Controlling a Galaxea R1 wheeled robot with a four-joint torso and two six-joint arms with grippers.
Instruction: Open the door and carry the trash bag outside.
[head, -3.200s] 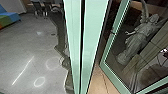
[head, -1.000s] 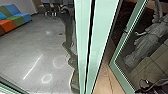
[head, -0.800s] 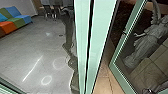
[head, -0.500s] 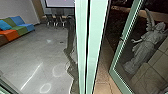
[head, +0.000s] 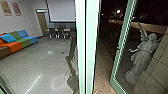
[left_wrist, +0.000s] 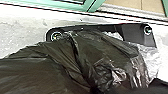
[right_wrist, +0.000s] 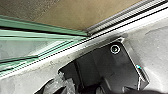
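Grey floor (head: 37, 60), head view, 8 o'clock; green-framed door (head: 119, 53), 3 o'clock. Left wrist view: dark trash bag (left_wrist: 60, 52), creased. State of 2 grippers: cannot tell.

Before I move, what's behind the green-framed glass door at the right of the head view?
Through the green-framed glass door, an angel statue stands beside large blocks. Whatever its body and the blocks cover can't be seen.

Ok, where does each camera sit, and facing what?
Head: high on the robot, forward and down, at green door framing, couch and statue.
Left wrist: left arm, down on the trash bag; the robot's dark plate shows.
Right wrist: right arm, down at the threshold; the plate shows.
The wrist views share the plate and the framing.
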